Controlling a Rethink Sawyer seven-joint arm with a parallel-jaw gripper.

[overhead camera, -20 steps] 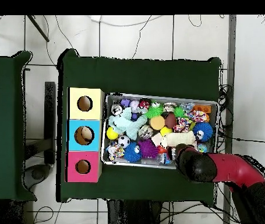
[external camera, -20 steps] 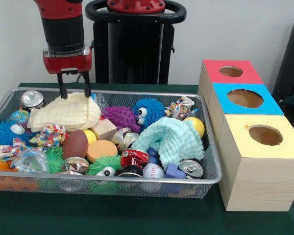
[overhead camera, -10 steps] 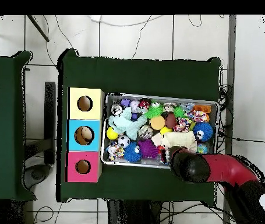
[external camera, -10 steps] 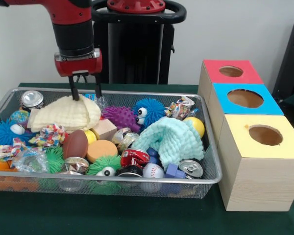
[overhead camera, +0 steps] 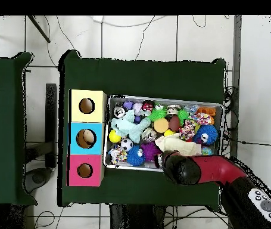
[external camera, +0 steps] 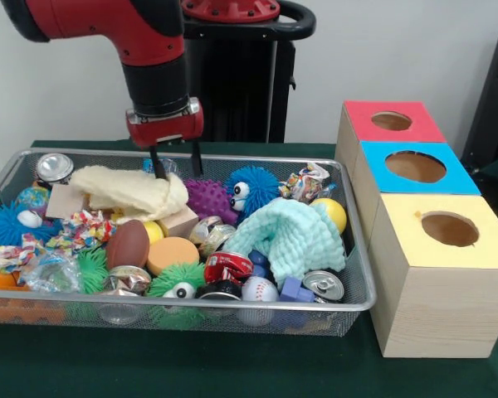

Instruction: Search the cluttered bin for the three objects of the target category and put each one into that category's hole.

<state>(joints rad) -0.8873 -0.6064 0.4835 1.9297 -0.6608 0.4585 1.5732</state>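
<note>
Hung over the far rim of the wire bin [external camera: 349, 300], the claw [external camera: 175, 162], prongs spread wide with a gap showing between them, gripping nothing. Tips sat just behind the cream cloth [external camera: 133, 192], near it or perhaps brushing its far edge; hard to say which. Lay rumpled across the bin's far-left part, that cloth, covering part of a wooden block [external camera: 65, 201] and whatever sat beneath. Spotted beside it a purple spiky ball [external camera: 209, 199] and a blue fuzzy ball with eyes [external camera: 253, 188]. Draped over the right middle, a mint cloth [external camera: 294, 238], hiding things under its folds. Poked out near the front wall: a red can [external camera: 228, 265], a silver can top [external camera: 324, 284], a baseball [external camera: 259, 289], a blue block [external camera: 295, 290]. Stood on the green desk [external camera: 191, 365] right of the bin, three wooden boxes, each with a round hole: red box [external camera: 390, 122], blue box [external camera: 415, 168], yellow box [external camera: 444, 249]. From overhead, blocked the bin's near edge [overhead camera: 131, 167], the arm's wrist [overhead camera: 181, 169], claw itself hidden beneath. Could not tell the target category.
</note>
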